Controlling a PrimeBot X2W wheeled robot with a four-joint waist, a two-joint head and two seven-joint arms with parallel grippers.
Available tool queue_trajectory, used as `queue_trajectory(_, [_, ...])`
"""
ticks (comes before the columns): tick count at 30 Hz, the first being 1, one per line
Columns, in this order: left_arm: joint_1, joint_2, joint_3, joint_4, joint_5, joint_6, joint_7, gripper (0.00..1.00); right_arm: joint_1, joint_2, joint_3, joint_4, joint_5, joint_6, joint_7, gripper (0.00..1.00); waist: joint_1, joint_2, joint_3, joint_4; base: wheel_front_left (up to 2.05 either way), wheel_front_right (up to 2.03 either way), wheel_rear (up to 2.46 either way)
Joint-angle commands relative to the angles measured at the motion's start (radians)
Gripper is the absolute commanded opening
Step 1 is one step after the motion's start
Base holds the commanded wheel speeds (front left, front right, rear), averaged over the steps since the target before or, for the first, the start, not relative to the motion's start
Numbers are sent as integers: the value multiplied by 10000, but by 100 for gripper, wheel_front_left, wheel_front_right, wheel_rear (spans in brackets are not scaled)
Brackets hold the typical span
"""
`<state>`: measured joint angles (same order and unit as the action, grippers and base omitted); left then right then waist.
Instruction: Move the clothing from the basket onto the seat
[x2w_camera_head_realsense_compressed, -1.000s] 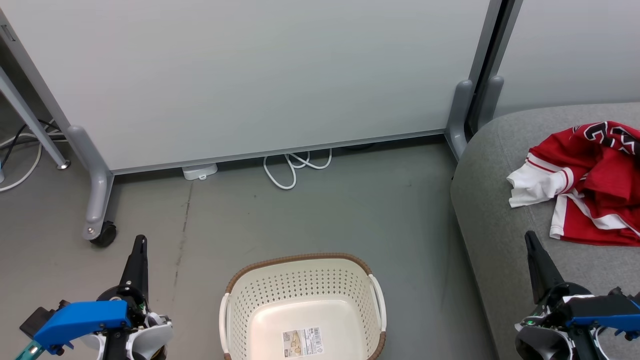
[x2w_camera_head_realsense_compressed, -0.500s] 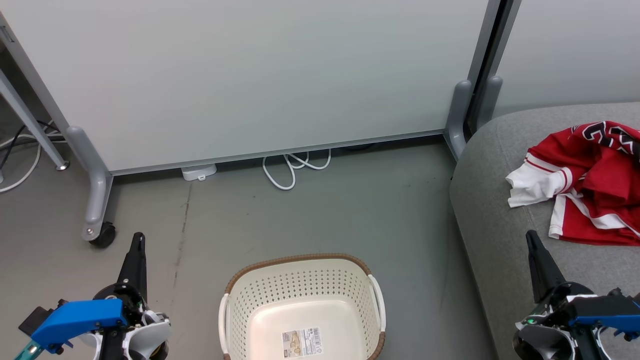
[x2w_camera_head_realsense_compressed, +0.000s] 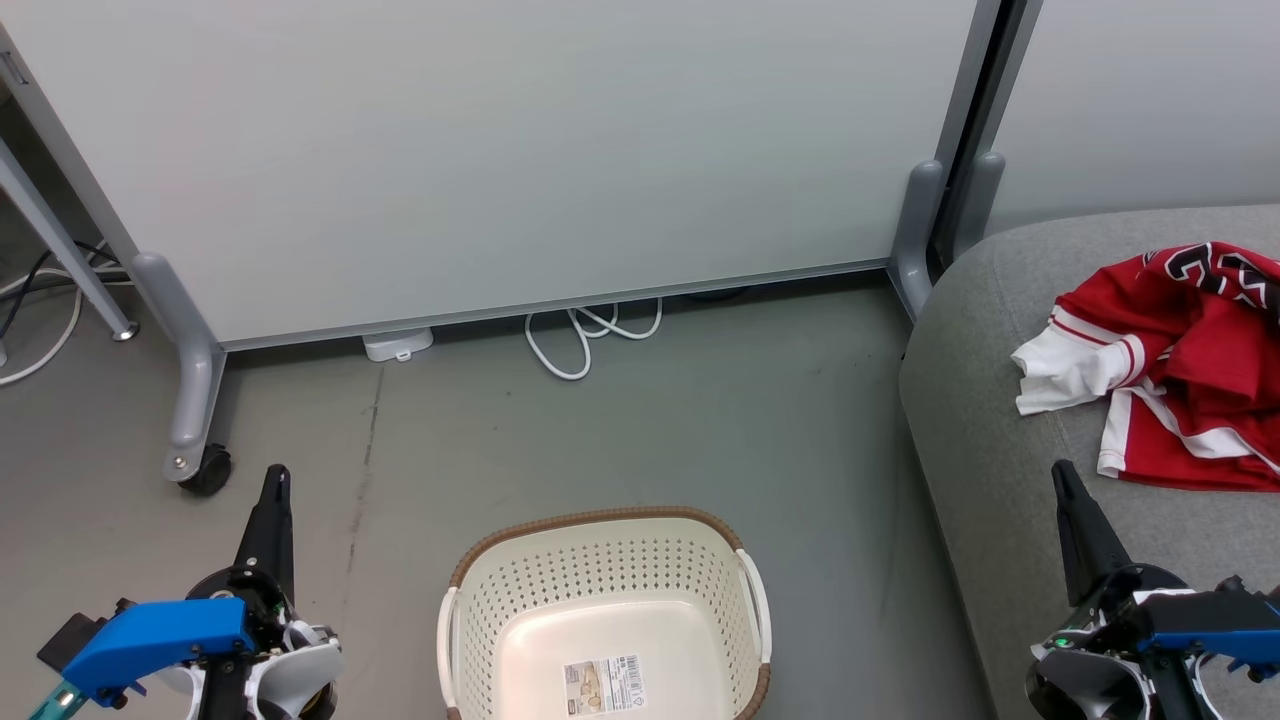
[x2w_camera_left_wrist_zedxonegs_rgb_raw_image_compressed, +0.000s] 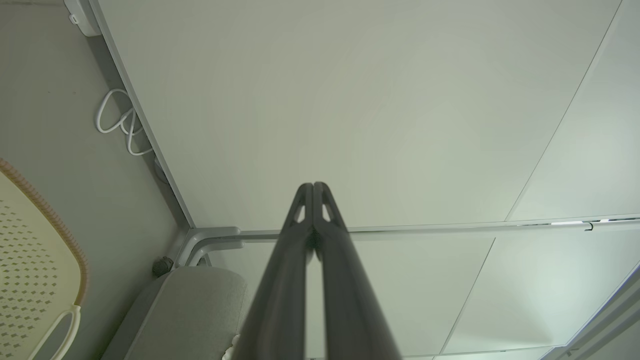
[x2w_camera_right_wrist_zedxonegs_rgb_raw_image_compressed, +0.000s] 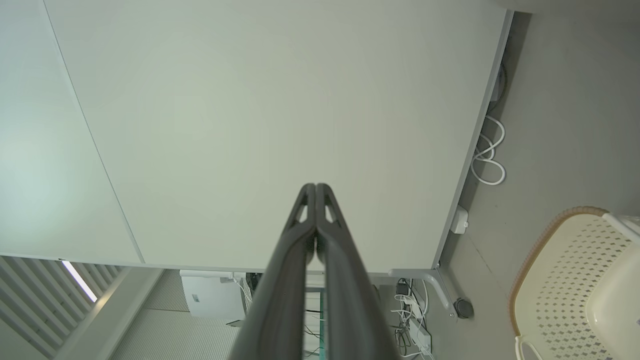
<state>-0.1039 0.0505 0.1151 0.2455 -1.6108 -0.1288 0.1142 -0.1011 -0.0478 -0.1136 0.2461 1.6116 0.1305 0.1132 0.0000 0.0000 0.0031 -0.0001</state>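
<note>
The cream perforated laundry basket (x2w_camera_head_realsense_compressed: 600, 575) stands on the grey floor (x2w_camera_head_realsense_compressed: 700, 430) straight in front of the robot. What I can see of its bottom is bare plastic apart from a paper label (x2w_camera_head_realsense_compressed: 604, 686). The near end of the basket runs off the lower edge of the head view, so I cannot vouch for that strip.

The clothing (x2w_camera_head_realsense_compressed: 1190, 370), red jerseys with white panels and stripes and some black-and-white lettering, lies in a crumpled heap on the grey sofa cushion (x2w_camera_head_realsense_compressed: 1000, 420) off to the robot's right. It sits well in from the cushion's rounded front edge and well apart from the basket.

The left gripper (x2w_camera_head_realsense_compressed: 277, 480) hangs above the floor to the left of the basket, and the right gripper (x2w_camera_head_realsense_compressed: 1062, 475) sits over the front of the cushion, near the heap but not touching it. Both point away from the robot. In each wrist view the two dark fingers are pressed together tip to tip, with nothing between them.

To my eye the moving is done and the arms are parked. The next move calls for little beyond a check of the hidden near end of the basket. If a piece does lie there, the nearer gripper would have to part its fingers, dip inside the rim, pinch the thin, slippery fabric and carry it across to the heap.
</note>
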Motion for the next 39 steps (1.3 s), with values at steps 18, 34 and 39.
queue_trajectory(18, [-92,-14,27,-37,-30,-35,42,0,-136,-44,-16,-27,26,4,27,0,0,0,0,1,0,0,0])
queue_trajectory(34, [-92,-12,24,-37,-32,-36,39,0,-135,-44,-15,-27,27,4,27,0,0,0,0,1,0,0,0])
queue_trajectory(39, [-91,-12,23,-38,-33,-36,38,0,-135,-44,-15,-27,27,4,26,0,0,0,0,1,0,0,0])
